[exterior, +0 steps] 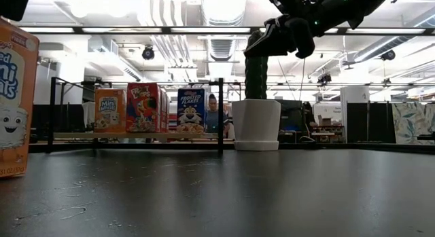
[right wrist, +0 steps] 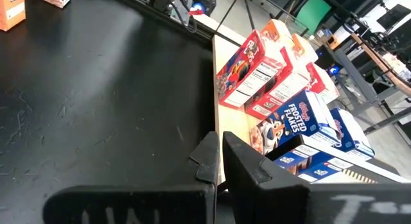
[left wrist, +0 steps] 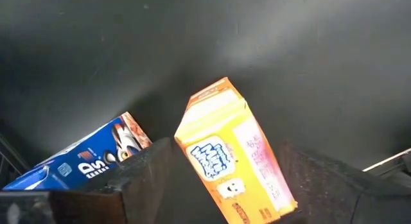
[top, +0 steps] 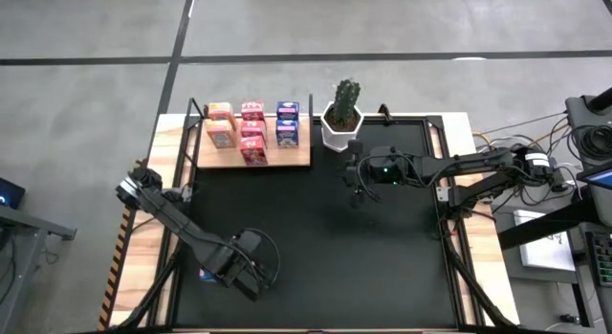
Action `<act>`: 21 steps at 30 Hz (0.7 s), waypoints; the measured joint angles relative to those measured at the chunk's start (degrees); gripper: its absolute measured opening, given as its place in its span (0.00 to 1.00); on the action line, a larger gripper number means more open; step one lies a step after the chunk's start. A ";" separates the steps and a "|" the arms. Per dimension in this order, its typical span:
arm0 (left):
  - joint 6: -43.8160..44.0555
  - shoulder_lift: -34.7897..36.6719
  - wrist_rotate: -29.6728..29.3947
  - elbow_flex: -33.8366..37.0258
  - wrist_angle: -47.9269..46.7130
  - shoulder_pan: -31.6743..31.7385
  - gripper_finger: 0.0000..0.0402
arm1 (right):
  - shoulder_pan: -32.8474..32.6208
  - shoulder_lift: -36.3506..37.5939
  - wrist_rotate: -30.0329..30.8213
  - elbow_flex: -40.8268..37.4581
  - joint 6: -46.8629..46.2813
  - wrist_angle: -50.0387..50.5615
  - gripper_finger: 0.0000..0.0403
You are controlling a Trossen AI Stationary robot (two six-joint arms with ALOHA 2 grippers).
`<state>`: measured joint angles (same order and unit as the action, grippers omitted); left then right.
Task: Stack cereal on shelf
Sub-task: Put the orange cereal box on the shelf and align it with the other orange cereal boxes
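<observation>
Left gripper down at the near-left part of the black mat, fingers spread wide on either side of an orange cereal box, not squeezing it as far as can be seen. Box standing between the fingers, tilted a bit, with a blue cereal box lying just off to one side of the pincer. Right gripper hanging up in the air over the mat, fingers pinched fully together on nothing, just in front of the white plant pot with the cactus. Shelf well away from the left pincer, at the far-left of the table, already carrying orange, pink-red and blue boxes in three short rows. Same boxes seen from the right wrist, just past its closed fingertips.
</observation>
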<state>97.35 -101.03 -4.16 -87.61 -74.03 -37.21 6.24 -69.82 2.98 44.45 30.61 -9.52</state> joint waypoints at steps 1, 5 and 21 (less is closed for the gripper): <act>-0.42 -0.31 -0.02 0.00 0.08 0.00 0.70 | 0.00 0.00 0.00 0.00 0.00 0.00 0.03; -2.72 -1.50 0.34 0.02 0.88 0.00 0.72 | 0.00 0.00 0.00 0.00 0.00 -0.02 0.03; -6.91 -2.39 1.81 0.02 1.10 0.13 0.50 | 0.00 0.00 0.00 0.00 -0.20 0.22 0.03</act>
<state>90.44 -103.42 -2.35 -87.59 -72.93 -37.08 6.24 -69.82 2.98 44.45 30.41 -9.30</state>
